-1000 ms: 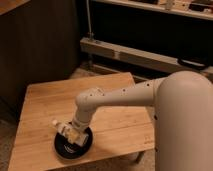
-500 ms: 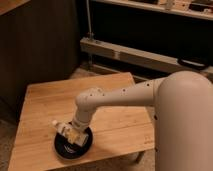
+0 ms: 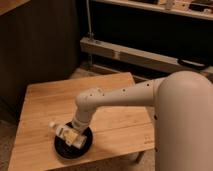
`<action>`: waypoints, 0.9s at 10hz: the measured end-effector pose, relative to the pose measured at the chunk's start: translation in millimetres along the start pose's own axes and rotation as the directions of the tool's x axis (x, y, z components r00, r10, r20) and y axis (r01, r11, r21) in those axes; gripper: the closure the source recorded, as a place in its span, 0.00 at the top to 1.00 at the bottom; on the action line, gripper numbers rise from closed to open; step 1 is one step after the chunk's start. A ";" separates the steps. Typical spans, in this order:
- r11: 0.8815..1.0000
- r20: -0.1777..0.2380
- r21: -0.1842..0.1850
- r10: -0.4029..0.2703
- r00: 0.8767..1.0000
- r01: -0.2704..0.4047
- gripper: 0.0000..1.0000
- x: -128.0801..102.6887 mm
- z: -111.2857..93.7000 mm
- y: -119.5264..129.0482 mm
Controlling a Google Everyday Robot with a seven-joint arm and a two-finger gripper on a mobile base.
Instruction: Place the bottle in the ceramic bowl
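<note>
The black ceramic bowl (image 3: pixel 73 148) sits near the front left edge of the wooden table (image 3: pixel 45 100). The bottle (image 3: pixel 67 134) lies tilted across the bowl. Its white cap (image 3: pixel 52 125) points up and to the left, past the rim, and its pale label faces the camera. My gripper (image 3: pixel 75 131) reaches down from the white arm (image 3: pixel 115 100) right over the bowl and is shut on the bottle's body. The far side of the bottle is hidden behind the gripper.
The table's front edge runs just below the bowl, and its right corner is beside my white base (image 3: pixel 185 125). A low metal shelf rail (image 3: pixel 145 56) and dark cabinets stand behind the table. Floor shows at the left.
</note>
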 end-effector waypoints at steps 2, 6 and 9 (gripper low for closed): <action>1.000 0.000 0.000 0.000 1.000 0.000 0.55 0.0 0.0 0.0; 1.000 0.000 0.000 0.000 1.000 0.000 0.49 0.0 -0.1 0.0; 1.000 0.000 0.000 0.000 1.000 0.000 0.17 0.0 -0.1 0.0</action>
